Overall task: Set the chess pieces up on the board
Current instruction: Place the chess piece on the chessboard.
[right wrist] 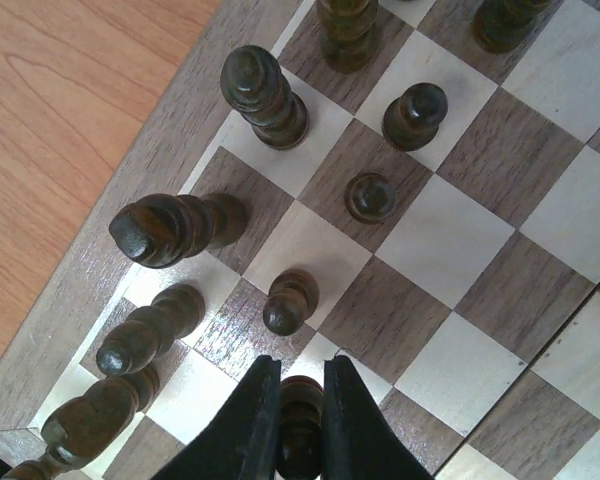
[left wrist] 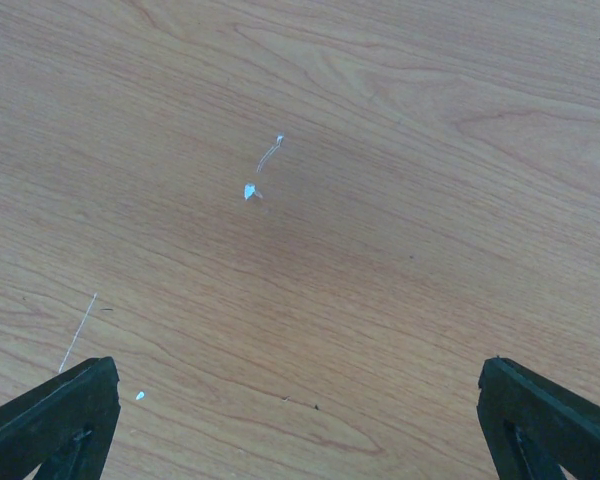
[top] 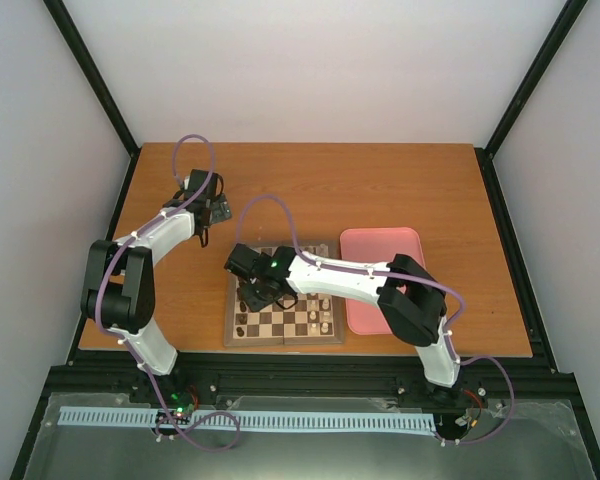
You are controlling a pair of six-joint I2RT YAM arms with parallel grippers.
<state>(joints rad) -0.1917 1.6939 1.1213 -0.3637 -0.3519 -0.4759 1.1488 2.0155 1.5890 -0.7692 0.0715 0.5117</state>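
The board (top: 284,343) lies on the table in front of the arms. Dark chess pieces (top: 245,305) stand along its left side. In the right wrist view several dark pieces stand on the board (right wrist: 450,230): tall ones (right wrist: 265,95) (right wrist: 170,228) in the edge column and pawns (right wrist: 290,302) (right wrist: 370,197) one column in. My right gripper (right wrist: 302,368) is shut on a dark pawn (right wrist: 300,425), held low over a light square beside the pawn column. My left gripper (left wrist: 300,400) (top: 208,215) is open and empty over bare table, far left of the board.
A pink rounded tray (top: 380,250) lies right of the board, partly under the right arm. Cream-white pieces (top: 325,318) stand along the board's right side. The wooden table (left wrist: 310,200) has small white scratches under the left gripper.
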